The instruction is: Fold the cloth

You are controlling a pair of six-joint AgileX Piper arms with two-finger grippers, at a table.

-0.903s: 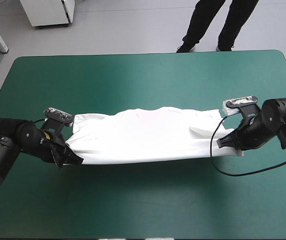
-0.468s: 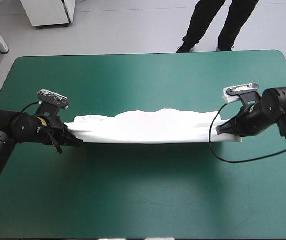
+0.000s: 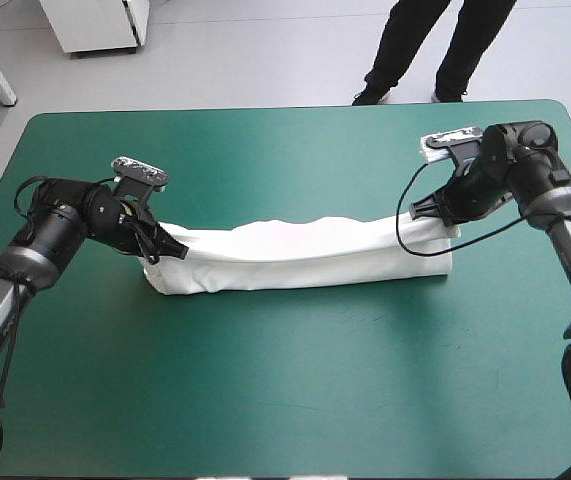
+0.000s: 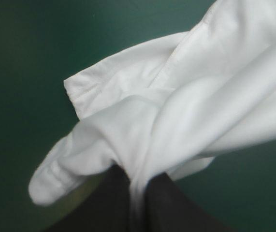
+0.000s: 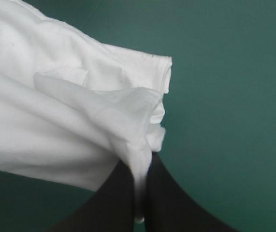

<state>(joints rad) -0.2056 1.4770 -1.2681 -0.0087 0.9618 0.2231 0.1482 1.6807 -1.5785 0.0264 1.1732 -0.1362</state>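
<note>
- Since the earlier pictures both arms have swung from the 6 o'clock side of the T-shirt (image 3: 300, 255) toward 12 o'clock. They carried its near edge up and over, and the wide white spread has narrowed to a long band.
- The T-shirt now lies across the middle of the table (image 3: 285, 400), running from 9 o'clock to 3 o'clock. Its lower layers rest on the teal-green cover, and the top layer is held up at both ends and sags a little between them.
- The first lengthwise fold looks nearly laid. What seems left is to lower the held edge along the 12 o'clock side, let go, and then fold crosswise.
- The left gripper (image 3: 173, 248) is at the 9 o'clock end. Its black fingers (image 4: 108, 203) are all but closed, pinching a bunched fold of cloth. A sleeve (image 4: 108, 87) hangs loose just ahead of them.
- The right gripper (image 3: 435, 213) is at the 3 o'clock end, clamped the same way with a thin pleat of the T-shirt between its tips. It appears to sit slightly higher than the left one.
- Letting go unevenly could leave the top layer skewed.
</note>
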